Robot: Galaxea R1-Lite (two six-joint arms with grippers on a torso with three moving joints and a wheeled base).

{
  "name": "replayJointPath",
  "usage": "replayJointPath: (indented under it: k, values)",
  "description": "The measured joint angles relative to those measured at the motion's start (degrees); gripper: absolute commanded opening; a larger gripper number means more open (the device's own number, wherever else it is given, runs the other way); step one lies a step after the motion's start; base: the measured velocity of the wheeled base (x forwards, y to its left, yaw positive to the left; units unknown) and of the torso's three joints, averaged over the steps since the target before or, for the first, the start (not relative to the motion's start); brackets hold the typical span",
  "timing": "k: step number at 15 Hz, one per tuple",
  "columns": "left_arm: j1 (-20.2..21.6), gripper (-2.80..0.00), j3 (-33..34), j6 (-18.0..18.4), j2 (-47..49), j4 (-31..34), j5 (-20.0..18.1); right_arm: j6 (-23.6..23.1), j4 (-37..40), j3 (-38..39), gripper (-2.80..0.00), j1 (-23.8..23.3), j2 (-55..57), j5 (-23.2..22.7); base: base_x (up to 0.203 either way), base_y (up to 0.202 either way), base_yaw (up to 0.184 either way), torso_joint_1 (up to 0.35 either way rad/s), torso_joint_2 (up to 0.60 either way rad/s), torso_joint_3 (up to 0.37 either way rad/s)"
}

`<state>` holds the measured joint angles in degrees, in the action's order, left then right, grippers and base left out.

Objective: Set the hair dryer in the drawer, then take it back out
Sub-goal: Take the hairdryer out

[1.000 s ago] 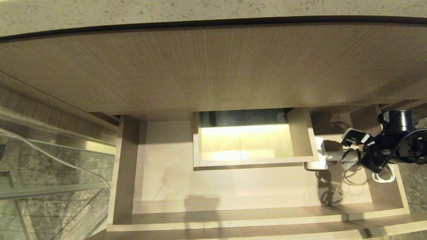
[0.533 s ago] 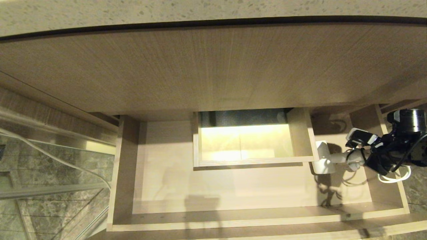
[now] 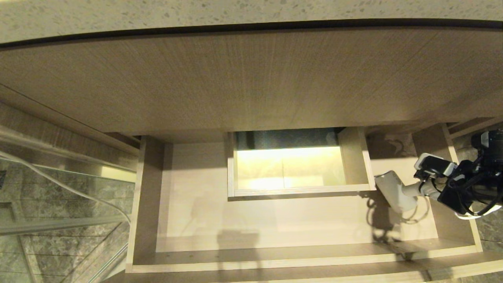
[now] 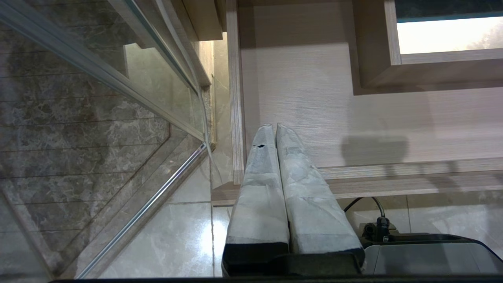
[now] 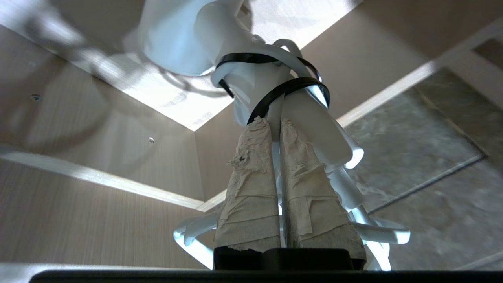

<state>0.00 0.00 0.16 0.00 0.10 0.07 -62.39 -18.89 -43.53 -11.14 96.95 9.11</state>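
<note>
The small white hair dryer (image 3: 395, 192) hangs over the right end of the pulled-out wood-grain drawer (image 3: 275, 259), its barrel tilted toward the boxed cutout (image 3: 298, 169). My right gripper (image 3: 423, 189) is shut on its handle, and white cord loops trail behind the fingers. In the right wrist view the hair dryer (image 5: 184, 35) rises past the right gripper (image 5: 274, 122), with black bands and the white cord (image 5: 377, 234) wrapped round the handle. My left gripper (image 4: 274, 126) is shut and empty, parked by the left front corner of the drawer (image 4: 334, 118).
A tall wood-grain panel (image 3: 251, 78) and a speckled stone counter (image 3: 251, 10) stand above the drawer. A glass panel with a metal rail (image 3: 59, 220) and a thin white cable lie to the left. Grey marble tiles show at the far right (image 3: 489, 232).
My right gripper has risen with the hair dryer, still close by the cutout's wall. The barrel has tilted and risen off the drawer floor. The left arm has not moved.
</note>
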Motion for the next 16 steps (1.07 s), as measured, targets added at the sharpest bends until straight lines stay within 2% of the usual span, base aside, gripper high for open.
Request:
replayJointPath:
  k: [8, 16]
  values:
    - [0.0, -2.8, 0.0, 0.0, 0.0, 0.0, 0.0, -1.5, -3.8, 3.7, -2.8, 0.5, -7.7, -0.1, 0.0, 0.0, 0.0, 0.0, 0.0, 0.0]
    - [0.0, -2.8, 0.0, 0.0, 0.0, 0.0, 0.0, -3.1, -3.8, 6.4, -2.8, 0.5, -19.0, -0.5, 0.0, 0.0, 0.0, 0.0, 0.0, 0.0]
